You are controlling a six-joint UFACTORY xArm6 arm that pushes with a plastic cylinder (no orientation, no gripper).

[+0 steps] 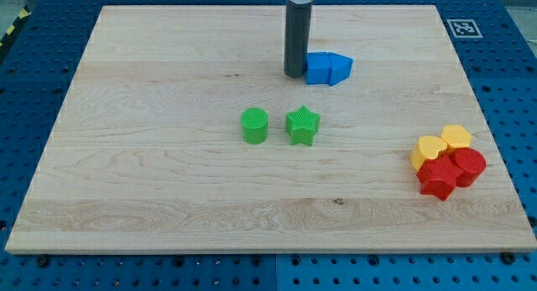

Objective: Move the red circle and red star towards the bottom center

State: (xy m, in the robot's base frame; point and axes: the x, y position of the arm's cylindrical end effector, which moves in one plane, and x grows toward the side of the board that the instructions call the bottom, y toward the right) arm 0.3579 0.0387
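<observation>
The red star (pixel 437 179) and the red circle (pixel 468 166) lie side by side, touching, near the board's right edge, low in the view. My tip (pixel 294 75) stands far from them, at the view's upper middle, just left of the blue blocks (pixel 327 68). The rod rises straight up out of the view's top.
Two yellow blocks (pixel 430 148) (pixel 456 137) touch the red ones on their upper side. A green circle (pixel 254 126) and a green star (pixel 303 125) sit side by side at the board's middle. The wooden board (pixel 168 199) ends at a blue pegged table.
</observation>
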